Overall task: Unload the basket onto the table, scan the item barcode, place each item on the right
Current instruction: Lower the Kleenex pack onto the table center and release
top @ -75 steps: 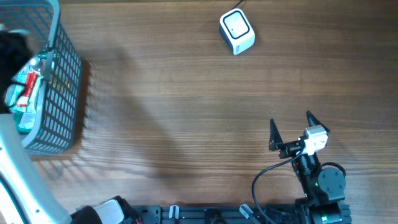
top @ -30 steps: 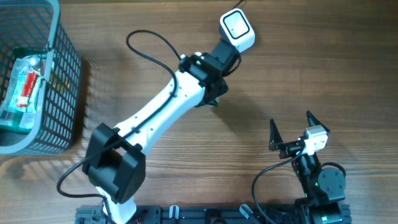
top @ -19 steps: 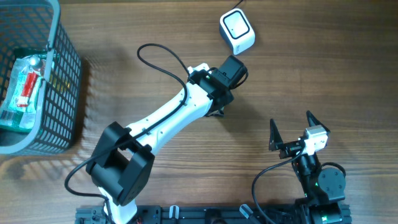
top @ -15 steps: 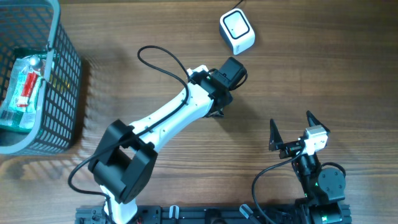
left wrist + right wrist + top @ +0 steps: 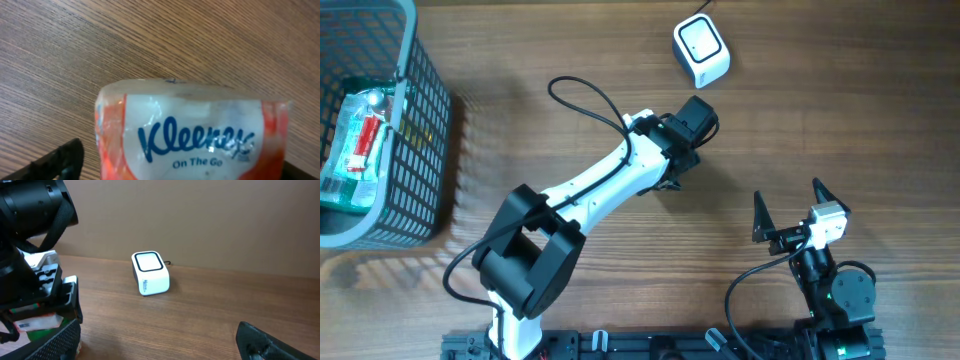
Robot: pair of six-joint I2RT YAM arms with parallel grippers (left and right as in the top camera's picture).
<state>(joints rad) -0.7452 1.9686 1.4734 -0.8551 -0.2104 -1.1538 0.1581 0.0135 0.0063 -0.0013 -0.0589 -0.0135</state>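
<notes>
The item, an orange and white Kleenex tissue pack [image 5: 192,137], lies on the wood table between the fingers of my left gripper [image 5: 180,167]. The left finger [image 5: 60,161] stands a gap away from the pack's side, so the jaws are open. From the right wrist view, the pack [image 5: 36,323] peeks out under the left gripper [image 5: 47,305]. Overhead, the left arm's wrist [image 5: 692,120] covers the pack. The white barcode scanner [image 5: 701,50] sits at the table's far edge, its window facing up [image 5: 150,273]. My right gripper [image 5: 788,207] rests open near the front right, holding nothing.
A grey mesh basket [image 5: 425,140] stands at the far left with other packaged goods [image 5: 360,140] inside. The scanner's cable [image 5: 705,8] runs off the far edge. A black cable loops over the left arm [image 5: 582,95].
My left arm came from the basket to the table's middle. Its jaws have spread away from the tissue pack. The right arm stayed still.
</notes>
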